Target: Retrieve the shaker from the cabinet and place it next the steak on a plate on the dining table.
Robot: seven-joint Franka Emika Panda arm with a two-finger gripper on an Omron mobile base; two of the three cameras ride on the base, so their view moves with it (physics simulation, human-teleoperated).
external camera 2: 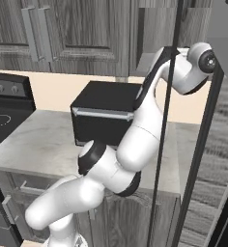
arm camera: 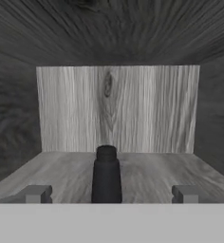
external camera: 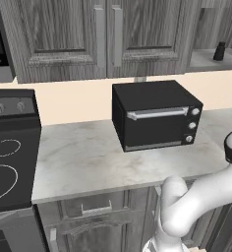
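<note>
Matt black shaker on grey wood-grain cabinet shelf; smooth marbled countertop; matt black toaster oven.

In the hand view we lose the base of the shaker behind the bottom band, so we cannot tell where it meets the cabinet shelf. From the left base we see the stove cut by the left edge. From the right base the arm hides part of the toaster oven.
</note>
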